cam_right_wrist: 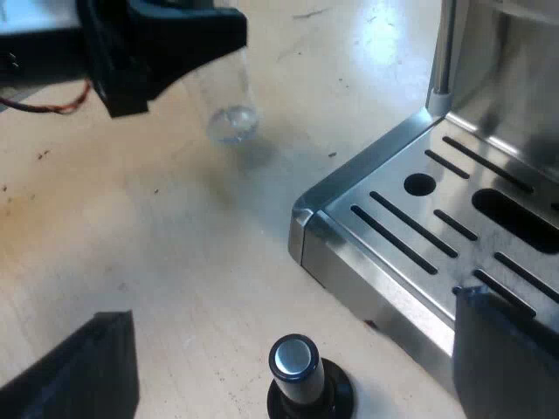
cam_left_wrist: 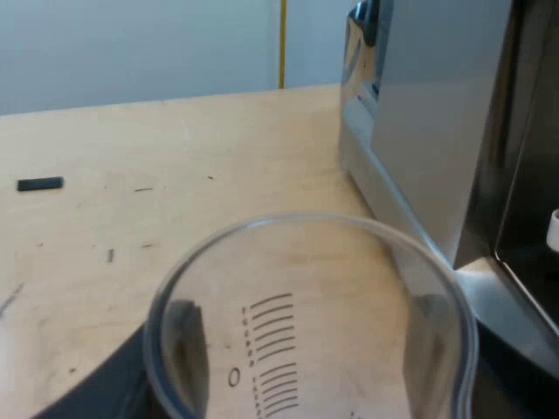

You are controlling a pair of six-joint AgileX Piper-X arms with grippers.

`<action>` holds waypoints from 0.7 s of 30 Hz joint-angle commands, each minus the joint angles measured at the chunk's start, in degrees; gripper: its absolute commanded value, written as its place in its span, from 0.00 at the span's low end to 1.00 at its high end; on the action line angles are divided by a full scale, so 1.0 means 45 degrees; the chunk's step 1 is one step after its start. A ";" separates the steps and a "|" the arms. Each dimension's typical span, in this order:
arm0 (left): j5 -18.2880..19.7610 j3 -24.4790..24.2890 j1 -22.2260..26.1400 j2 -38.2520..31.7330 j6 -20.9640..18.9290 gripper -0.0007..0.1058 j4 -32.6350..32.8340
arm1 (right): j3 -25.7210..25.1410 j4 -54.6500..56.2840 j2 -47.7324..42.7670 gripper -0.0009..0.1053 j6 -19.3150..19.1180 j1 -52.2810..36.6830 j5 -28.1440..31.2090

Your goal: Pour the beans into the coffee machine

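Gripping the measuring glass (cam_left_wrist: pixel 297 288) upright, my left gripper (cam_left_wrist: pixel 306 332) is closed on its sides so the mouth sits level; it looks empty inside. Just beyond rises the coffee machine (cam_left_wrist: pixel 419 131). My right gripper (cam_right_wrist: pixel 293 316) hangs wide over the tamper (cam_right_wrist: pixel 297 371), beside the drip tray (cam_right_wrist: pixel 410 253).

The wall of the measuring glass (cam_left_wrist: pixel 349 323) carries a printed scale of short lines (cam_left_wrist: pixel 272 349). Beside it runs a column of very small characters, too small to read. One sign near them looks like "0". No other text can be read.
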 commanded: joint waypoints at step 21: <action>0.1299 -0.1139 -0.0001 0.3781 -0.0111 0.51 -0.3202 | -0.0050 -0.0128 -0.0017 0.75 -0.0140 0.0005 -0.0218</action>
